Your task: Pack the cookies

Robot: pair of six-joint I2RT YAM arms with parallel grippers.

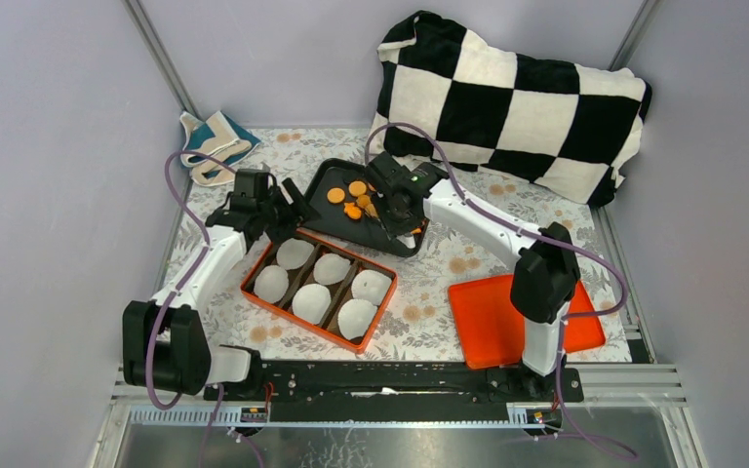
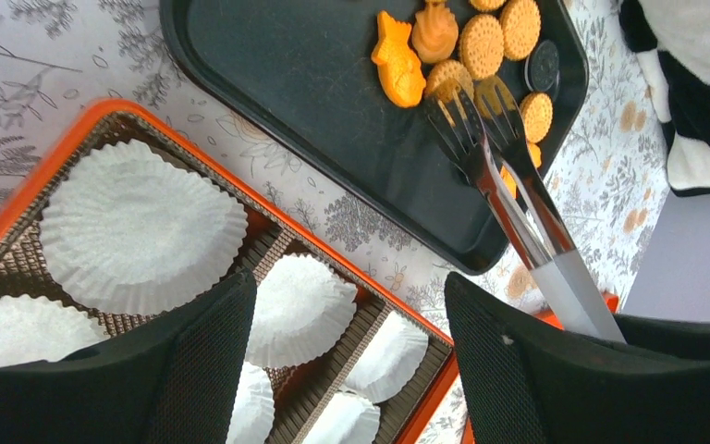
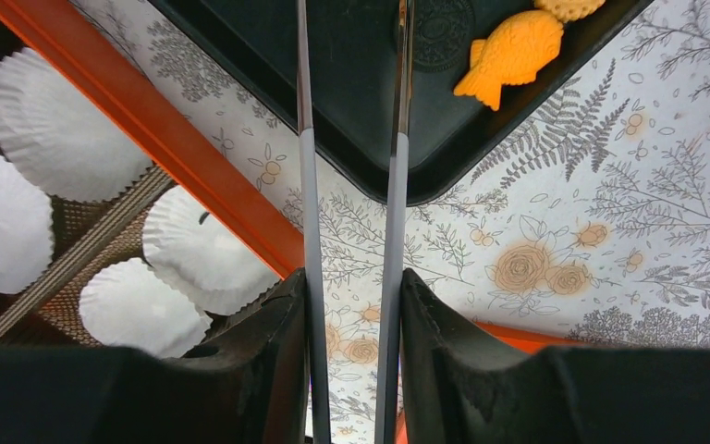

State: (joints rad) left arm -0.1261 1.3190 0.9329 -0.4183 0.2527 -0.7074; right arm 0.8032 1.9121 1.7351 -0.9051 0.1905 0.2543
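Several orange-yellow cookies [image 1: 353, 200] lie on a black tray [image 1: 322, 214] at the table's middle back. The fish-shaped cookie [image 2: 397, 69] shows in the left wrist view and in the right wrist view [image 3: 508, 54]. My right gripper [image 1: 390, 210] is shut on metal tongs [image 3: 307, 185], whose tips [image 2: 467, 102] reach down among the cookies. My left gripper [image 1: 295, 210] is open and empty, and it hovers [image 2: 349, 287] over the far end of the orange box [image 1: 254, 288] lined with white paper liners [image 1: 312, 302].
An orange lid [image 1: 488, 322] lies at the front right. A checkered pillow [image 1: 517, 102] fills the back right. A folded cloth [image 1: 213, 141] lies at the back left. A dark round cookie [image 2: 543, 65] is on the tray too.
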